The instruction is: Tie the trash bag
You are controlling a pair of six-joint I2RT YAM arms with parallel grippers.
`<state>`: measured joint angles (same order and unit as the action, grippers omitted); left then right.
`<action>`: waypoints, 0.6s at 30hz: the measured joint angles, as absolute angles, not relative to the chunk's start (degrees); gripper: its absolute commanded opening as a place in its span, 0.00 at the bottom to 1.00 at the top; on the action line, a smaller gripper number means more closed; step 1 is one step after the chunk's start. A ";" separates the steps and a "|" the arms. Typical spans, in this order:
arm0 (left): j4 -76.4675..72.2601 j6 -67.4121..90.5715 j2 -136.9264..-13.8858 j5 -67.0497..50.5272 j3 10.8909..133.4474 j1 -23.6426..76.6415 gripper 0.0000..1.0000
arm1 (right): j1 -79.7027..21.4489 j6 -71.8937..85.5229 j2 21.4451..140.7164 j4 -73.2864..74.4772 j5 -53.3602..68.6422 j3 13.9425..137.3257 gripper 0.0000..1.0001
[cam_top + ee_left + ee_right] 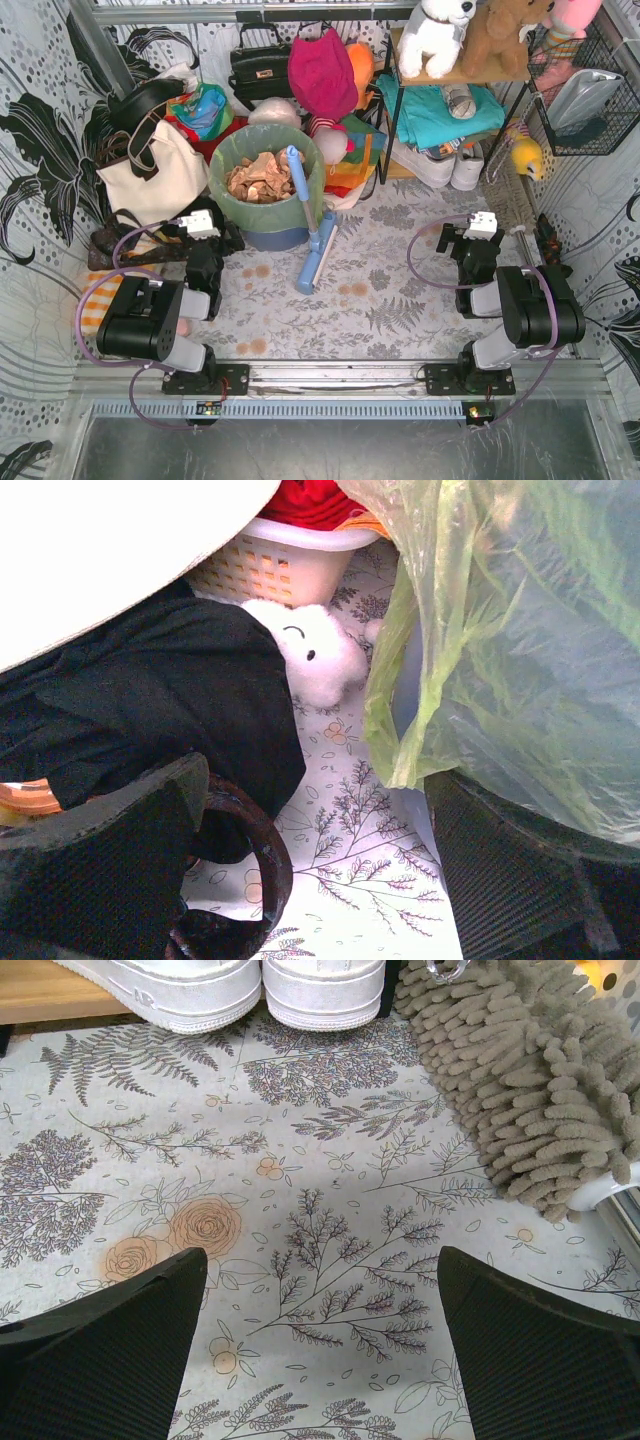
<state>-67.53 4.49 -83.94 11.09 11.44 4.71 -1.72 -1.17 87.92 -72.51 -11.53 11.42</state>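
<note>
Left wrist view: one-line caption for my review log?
Open left gripper over the floral mat next to the light-green trash bag, white plush toy and cream basket behind; nothing grasped.

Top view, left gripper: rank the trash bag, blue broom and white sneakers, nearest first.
1. Trash bag, just ahead and right of the left gripper.
2. Blue broom, off to the right, leaning on the bag's right side.
3. White sneakers, far right, at the back.

The left tool (318, 875) and right tool (318, 1345) gape wide.
</note>
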 measured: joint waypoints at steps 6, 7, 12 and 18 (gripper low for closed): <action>-67.11 4.51 -83.94 10.46 11.42 4.71 0.98 | -1.72 -1.17 87.92 -72.51 -11.53 11.42 0.97; -67.11 4.51 -83.94 10.39 11.44 4.71 0.98 | -1.72 -1.17 87.92 -72.51 -11.53 11.42 0.97; -67.09 4.64 -83.94 10.28 11.44 4.71 0.98 | -1.72 -1.17 87.92 -72.51 -11.53 11.42 0.97; -67.05 4.67 -83.94 10.26 11.44 4.71 0.98 | -1.72 -1.17 87.92 -72.51 -11.55 11.42 0.97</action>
